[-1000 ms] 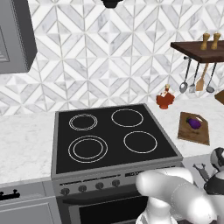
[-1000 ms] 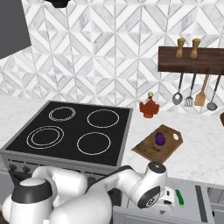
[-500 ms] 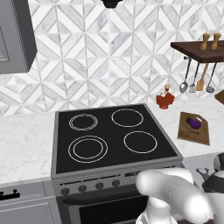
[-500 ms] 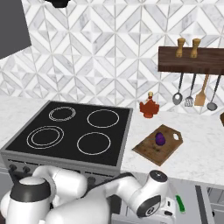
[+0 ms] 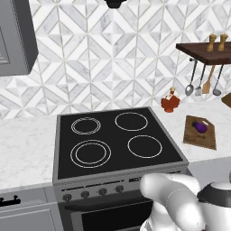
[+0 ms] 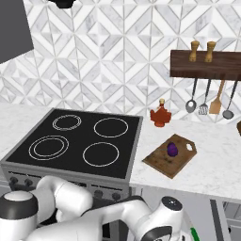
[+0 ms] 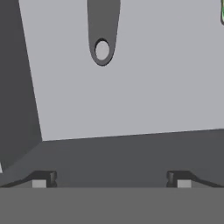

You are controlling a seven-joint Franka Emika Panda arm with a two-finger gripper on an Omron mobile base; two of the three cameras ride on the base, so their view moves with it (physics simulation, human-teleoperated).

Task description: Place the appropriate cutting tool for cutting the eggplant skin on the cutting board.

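Note:
In the hand view, the dark grey peeler (image 7: 103, 30) lies on a light grey drawer floor (image 7: 144, 87). Only its tapering handle shows, with a hole near the tip; the forked head is cut off by the top edge. My gripper (image 7: 111, 180) is open, its fingertips (image 7: 43, 179) spread wide, a short way from the handle's end and holding nothing. On the counter right of the stove lies the brown cutting board (image 5: 201, 137) (image 6: 162, 160), with the purple eggplant (image 5: 200, 127) (image 6: 172, 149) resting on it.
A small green item (image 7: 222, 13) (image 6: 193, 233) sits in the drawer near the hand. A dark drawer wall (image 7: 17, 87) rises on one side. A black stove (image 5: 117, 140), a red bottle (image 5: 170, 103) and a rack of utensils (image 6: 207, 101) surround the board.
The arm has sunk lower toward the drawer below the counter, so the hand sits lower in the right base view. Board and eggplant have not moved.

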